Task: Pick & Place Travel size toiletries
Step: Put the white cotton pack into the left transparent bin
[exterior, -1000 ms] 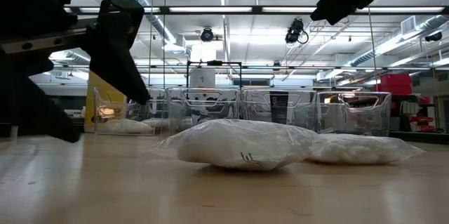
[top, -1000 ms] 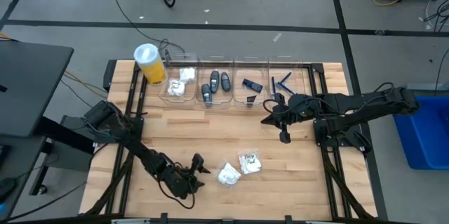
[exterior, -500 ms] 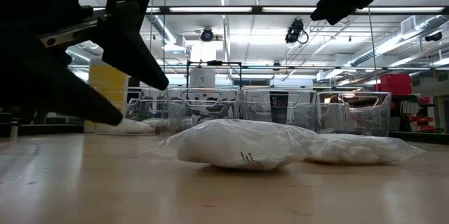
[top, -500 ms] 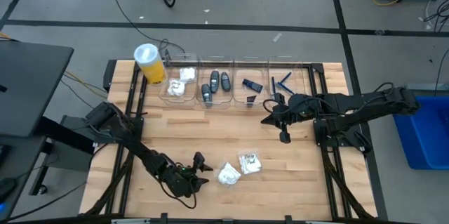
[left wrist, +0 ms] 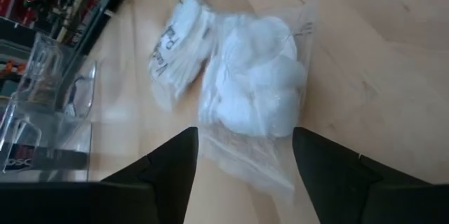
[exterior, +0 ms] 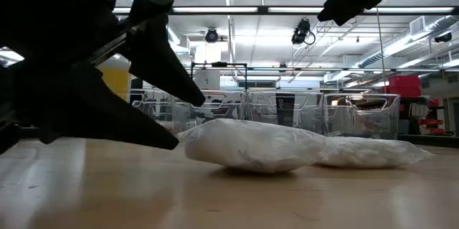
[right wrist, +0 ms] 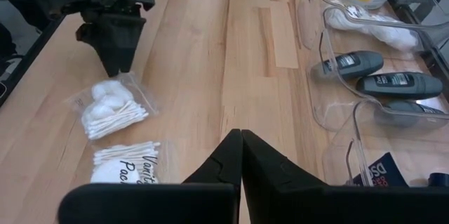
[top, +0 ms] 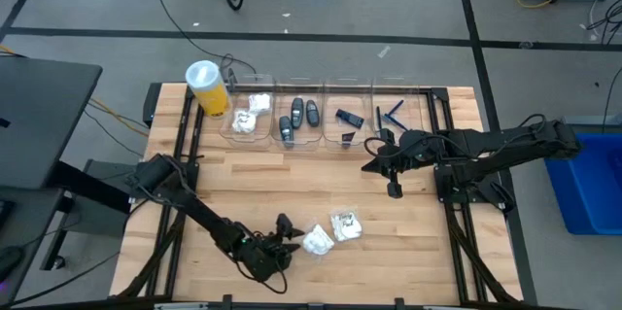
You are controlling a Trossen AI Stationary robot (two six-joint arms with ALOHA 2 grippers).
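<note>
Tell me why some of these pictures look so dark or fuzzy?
Low view: the left gripper sits near the lens against bright ceiling lights, so it reads as a black blurred shape beside the white packet. Left wrist view: the clear bins are soft. High view: evenly lit.

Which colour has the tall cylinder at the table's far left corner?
Yellow with a white lid, clearest in the high view.

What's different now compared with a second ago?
The left gripper slid across the table toward the nearer white packet, and its open fingers now straddle the packet's edge without gripping. The right gripper, the second packet and the bins' contents stayed put.
</note>
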